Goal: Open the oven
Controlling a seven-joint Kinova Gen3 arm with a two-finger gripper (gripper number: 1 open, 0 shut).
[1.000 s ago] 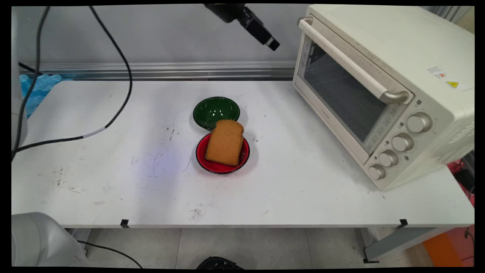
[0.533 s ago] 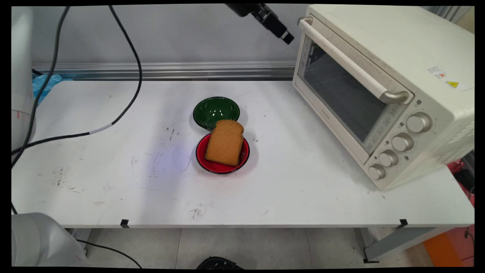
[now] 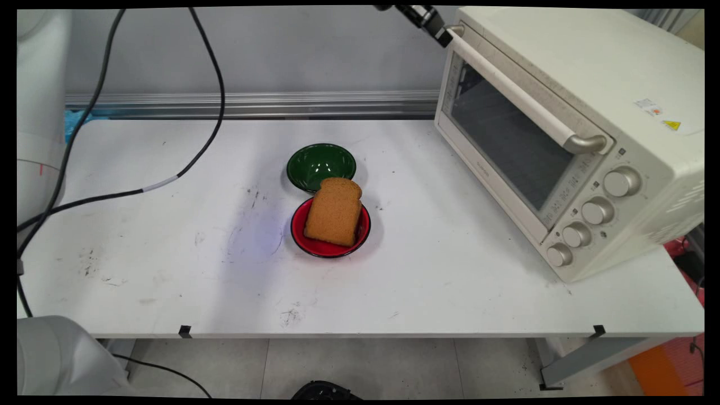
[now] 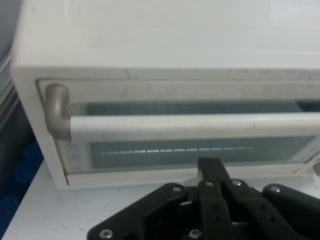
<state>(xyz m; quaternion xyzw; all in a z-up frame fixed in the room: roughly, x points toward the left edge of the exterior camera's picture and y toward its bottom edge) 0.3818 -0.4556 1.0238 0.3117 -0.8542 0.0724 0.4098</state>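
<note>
My black gripper (image 3: 443, 38) hangs high at the top edge of the main view, its tip just left of the far end of the cream toaster oven's (image 3: 568, 129) door handle (image 3: 514, 93). In the hand view the gripper (image 4: 210, 165) is shut with nothing in it, its fingers pressed together and pointing at the handle (image 4: 190, 126) and the glass door (image 4: 175, 150) behind it. The oven door is closed. Out on the table a slice of brown bread (image 3: 334, 211) leans in a red bowl (image 3: 315, 244), with an empty green bowl (image 3: 320, 164) touching it behind.
The oven fills the right side of the white table (image 3: 169, 270), with several knobs (image 3: 596, 211) at its near end. A black cable (image 3: 185, 163) droops from the arm across the left of the table. A wall rail (image 3: 253, 104) runs behind.
The gripper has moved right and upward, from above the table's middle back to the far end of the oven handle. The cable has swung right. Bread and bowls have not moved.
</note>
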